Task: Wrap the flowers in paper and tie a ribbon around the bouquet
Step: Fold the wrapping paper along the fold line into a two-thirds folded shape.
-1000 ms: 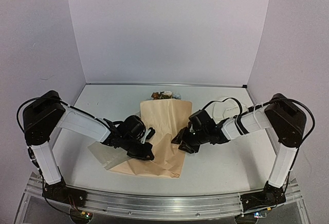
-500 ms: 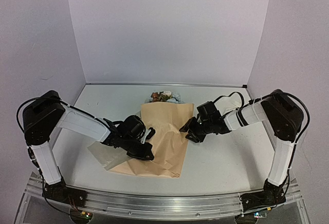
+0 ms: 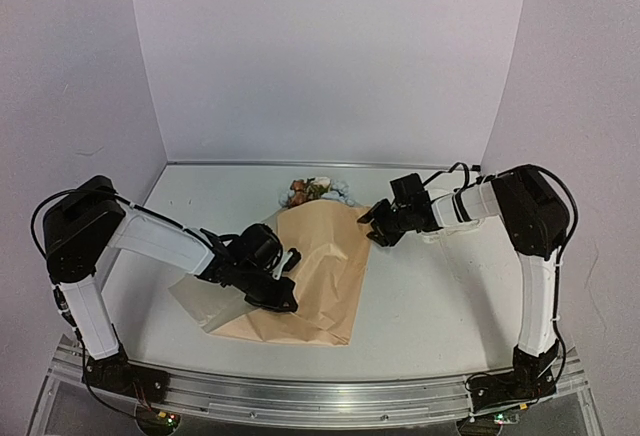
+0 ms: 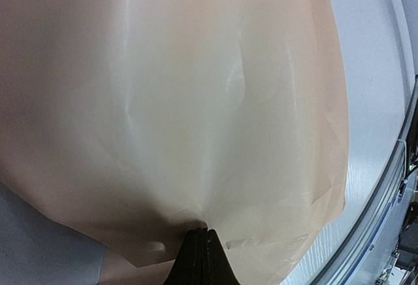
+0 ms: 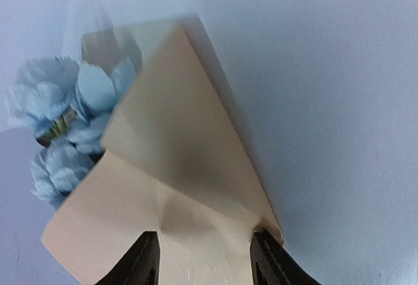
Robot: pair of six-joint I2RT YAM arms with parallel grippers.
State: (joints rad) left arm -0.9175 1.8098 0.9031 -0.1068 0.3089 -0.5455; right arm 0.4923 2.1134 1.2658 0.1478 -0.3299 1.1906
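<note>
the paper (image 3: pixel 318 266): tan kraft sheet at mid-table, creased and partly folded over itself, its far right corner doubled inward.
the flowers (image 3: pixel 318 190): only the heads show, past the sheet's far edge; the stems are covered. In the right wrist view, pale-blue heads (image 5: pixel 72 102) lie just beside the folded corner.
the ribbon: not made out in any view.
left gripper (image 4: pixel 201 233): fingers together, pinching a pucker of the sheet near its near left part.
right gripper (image 5: pixel 204 236): fingers apart, with the folded corner spanning between them. Whether they press it cannot be told.
grey-green sheet (image 3: pixel 200 301): lies under the kraft sheet, showing at its near left.
table (image 3: pixel 430 306): pale top, bearing all of the above.
Stage, as judged: wrapping under way, no cone formed, tying not begun.
Hazard 1: the corner may slip free, since it is wide and only loosely bracketed.
Hazard 2: pulling against the left pinch could tear or crumple the sheet.
Hazard 3: a fold dragged across the heads could crush them or shift the stems out.
</note>
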